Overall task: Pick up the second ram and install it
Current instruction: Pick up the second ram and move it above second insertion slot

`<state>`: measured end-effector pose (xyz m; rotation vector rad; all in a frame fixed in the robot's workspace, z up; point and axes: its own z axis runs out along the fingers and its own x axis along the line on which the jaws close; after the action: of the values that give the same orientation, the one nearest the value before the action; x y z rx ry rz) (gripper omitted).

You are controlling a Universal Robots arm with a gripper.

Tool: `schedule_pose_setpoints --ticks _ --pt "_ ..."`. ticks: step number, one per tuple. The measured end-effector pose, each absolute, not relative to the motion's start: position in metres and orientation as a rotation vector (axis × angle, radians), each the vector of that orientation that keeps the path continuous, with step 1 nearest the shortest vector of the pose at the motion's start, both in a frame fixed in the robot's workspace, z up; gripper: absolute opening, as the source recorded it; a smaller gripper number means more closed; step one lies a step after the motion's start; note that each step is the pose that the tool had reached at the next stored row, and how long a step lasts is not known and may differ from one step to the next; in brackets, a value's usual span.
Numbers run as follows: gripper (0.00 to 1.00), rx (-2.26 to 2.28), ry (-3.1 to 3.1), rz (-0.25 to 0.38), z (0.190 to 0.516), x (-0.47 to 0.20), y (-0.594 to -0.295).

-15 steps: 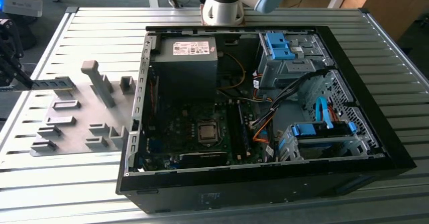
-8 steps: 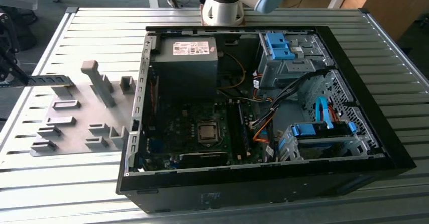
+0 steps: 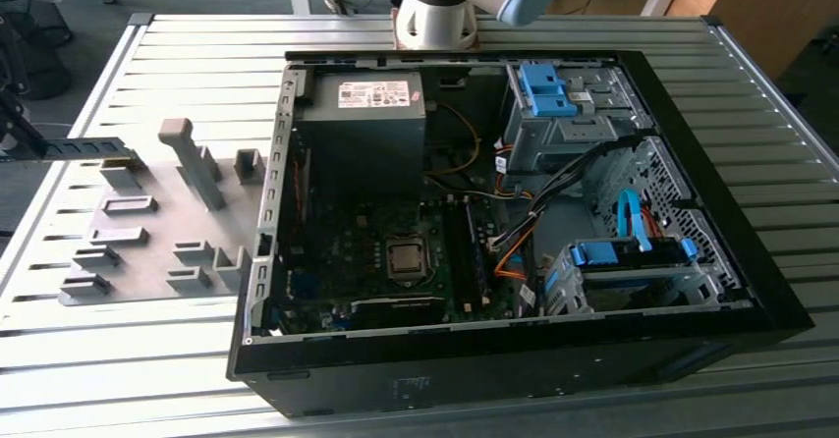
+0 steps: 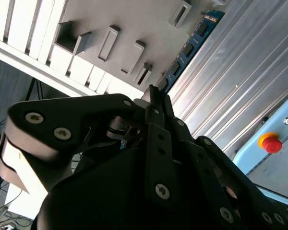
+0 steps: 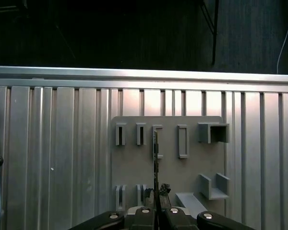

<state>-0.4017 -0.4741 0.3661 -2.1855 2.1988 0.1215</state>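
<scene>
The second ram (image 3: pixel 86 148) is a thin blue-green strip with dark chips. It hangs level in the air above the grey fixture plate (image 3: pixel 151 251), at the exterior view's left. My gripper (image 5: pixel 156 190) is shut on one end of it. In the first wrist view the ram (image 5: pixel 155 153) appears edge-on as a thin line running out from the fingertips over the plate. In the second wrist view the ram (image 4: pixel 189 45) stretches away from the black gripper (image 4: pixel 153 96). The black memory slots (image 3: pixel 462 251) lie on the motherboard inside the open case.
An open black computer case (image 3: pixel 734 261) lies on the slatted metal table (image 3: pixel 196 55), with a power supply (image 3: pixel 361 114), cables and blue drive brackets (image 3: pixel 627 253) inside. Upright grey blocks (image 3: pixel 196 158) rise from the fixture plate. The arm's base (image 3: pixel 435 11) stands behind the case.
</scene>
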Motion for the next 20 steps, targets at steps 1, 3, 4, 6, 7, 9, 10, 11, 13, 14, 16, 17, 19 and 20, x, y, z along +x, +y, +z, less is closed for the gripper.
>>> schedule_pose_setpoints --ticks 1,3,4,6,7,9,10,11,13,14,16,17,19,20 --pt "0.14 -2.186 2.199 0.122 0.367 -0.402 -0.474" --pt "0.14 -2.185 2.199 0.122 0.37 -0.402 -0.474" --pt "0.14 -2.185 2.199 0.122 0.371 -0.402 -0.474" --pt "0.14 -2.185 2.199 0.121 0.374 -0.402 -0.474" --pt "0.14 -2.185 2.199 0.122 0.375 -0.402 -0.474" --pt "0.14 -2.185 2.199 0.122 0.378 -0.402 -0.474" --pt "0.14 -2.185 2.199 0.122 0.379 -0.402 -0.474" --pt "0.14 -2.185 2.199 0.122 0.38 -0.402 -0.474" --pt "0.14 -2.185 2.199 0.122 0.383 -0.402 -0.474" --pt "0.14 -2.185 2.199 0.122 0.384 -0.402 -0.474" --pt "0.14 -2.185 2.199 0.122 0.387 -0.402 -0.474" --pt "0.14 -2.185 2.199 0.122 0.388 -0.402 -0.474" --pt "0.14 -2.185 2.199 0.122 0.391 -0.402 -0.474" --pt "0.14 -2.186 2.199 0.122 0.393 -0.402 -0.474"
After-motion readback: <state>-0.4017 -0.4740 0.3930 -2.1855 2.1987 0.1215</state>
